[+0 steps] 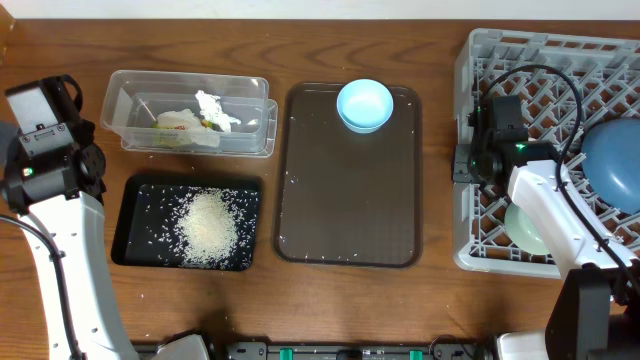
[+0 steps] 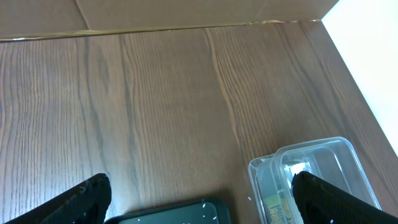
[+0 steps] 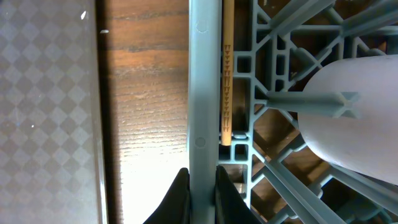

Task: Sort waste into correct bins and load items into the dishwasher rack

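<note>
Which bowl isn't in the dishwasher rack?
The small pale-blue bowl, sitting on the brown tray; the mint-green bowl and big blue bowl are inside the grey rack.

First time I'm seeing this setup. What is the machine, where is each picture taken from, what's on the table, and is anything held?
Two robot arms work at a table. One picture looks down from above; the others come from cameras on each wrist. The left gripper is open and empty. The right gripper is shut at the rack wall, beside a chopstick; no grip shows. A tub holds tissue and a wrapper, a black tray rice, a brown tray a small bowl.
</note>
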### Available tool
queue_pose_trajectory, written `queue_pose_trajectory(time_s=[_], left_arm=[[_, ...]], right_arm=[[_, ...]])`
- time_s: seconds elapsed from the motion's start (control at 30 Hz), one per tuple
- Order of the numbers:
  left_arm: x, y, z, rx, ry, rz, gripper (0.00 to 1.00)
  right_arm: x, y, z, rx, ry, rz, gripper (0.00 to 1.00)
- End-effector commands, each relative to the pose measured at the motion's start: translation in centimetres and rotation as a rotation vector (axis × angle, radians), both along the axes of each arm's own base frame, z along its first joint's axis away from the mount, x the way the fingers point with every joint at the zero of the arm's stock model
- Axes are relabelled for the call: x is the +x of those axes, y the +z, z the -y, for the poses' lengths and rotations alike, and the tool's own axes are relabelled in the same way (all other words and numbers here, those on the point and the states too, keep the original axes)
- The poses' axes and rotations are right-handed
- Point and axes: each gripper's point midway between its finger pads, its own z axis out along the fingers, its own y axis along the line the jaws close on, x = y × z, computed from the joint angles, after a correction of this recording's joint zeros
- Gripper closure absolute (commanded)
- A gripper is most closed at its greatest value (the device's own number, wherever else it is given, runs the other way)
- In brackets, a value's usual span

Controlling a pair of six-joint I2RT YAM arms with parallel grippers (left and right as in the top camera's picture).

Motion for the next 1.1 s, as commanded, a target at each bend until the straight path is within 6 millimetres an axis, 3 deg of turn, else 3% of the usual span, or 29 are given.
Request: queue_pose_trajectory(time_s=[0.0,0.27,0.47,0.67,0.83,0.93,1.07], left_arm=[[-0.1,0.0,-0.2,-0.001,0.008,0.000,0.05],[-0.1,0.0,-0.2,-0.001,0.008,0.000,0.05],[-0.1,0.0,-0.2,-0.001,0.008,0.000,0.05],[-0.1,0.0,-0.2,-0.001,0.009,0.001,0.05],[-0.1,0.0,-0.2,-0.001,0.009,0.001,0.05],[-0.1,0.0,-0.2,-0.001,0.009,0.001,0.05],[-0.1,0.0,-0.2,-0.001,0.009,0.001,0.05]], right_arm=[[-1.0,-0.5,-2.8,0.097,0.129,-0.044,0.99],[-2.0,-0.8,-2.7,0.078,0.175,-0.085,0.99],[-1.4,-0.6,-2.8,0.081,0.170,-0.062,0.97],[-0.3,0.3,-2.8,0.096,0.126,-0.019,0.83],[1.3,3.9,-2.9,0.110,0.100,0.065,0.64],[1.9,7.3,-3.0,0.113,0.104,0.122,0.40],[2.4,11.6,-3.1,0.121,0.108,0.193,0.32]])
